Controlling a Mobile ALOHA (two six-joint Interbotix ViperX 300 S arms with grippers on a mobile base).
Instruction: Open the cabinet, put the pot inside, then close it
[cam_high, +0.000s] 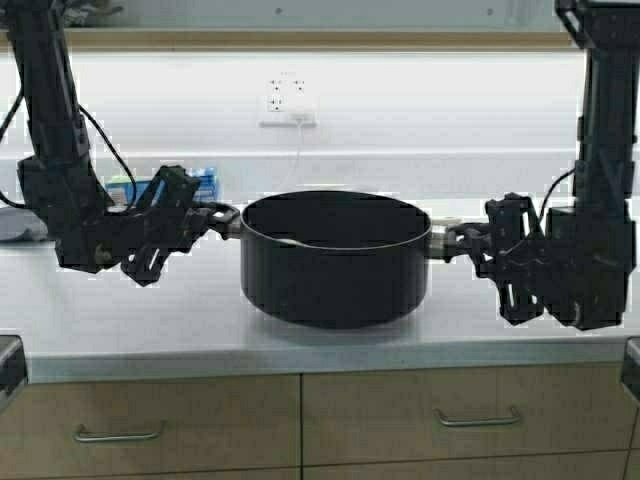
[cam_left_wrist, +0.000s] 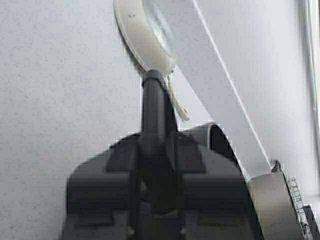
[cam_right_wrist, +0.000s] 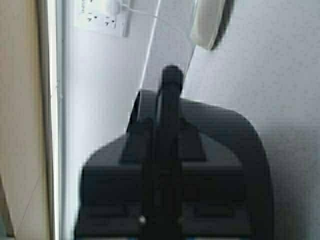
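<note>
Wood-grain drawers (cam_high: 300, 420) front the counter; each pincer, left (cam_high: 215, 218) and right (cam_high: 462, 240), clamps the round matte-black pot (cam_high: 335, 258)

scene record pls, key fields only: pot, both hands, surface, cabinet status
pot: black pot, no lid, upright on the countertop
left hand: left hand closed on the pot's left loop handle
right hand: right hand closed on the pot's right loop handle
cabinet: wall cabinet's doors not in view; only its underside strip at the top
below counter: base drawers, shut
background: wall outlet with a cord plugged in
</note>
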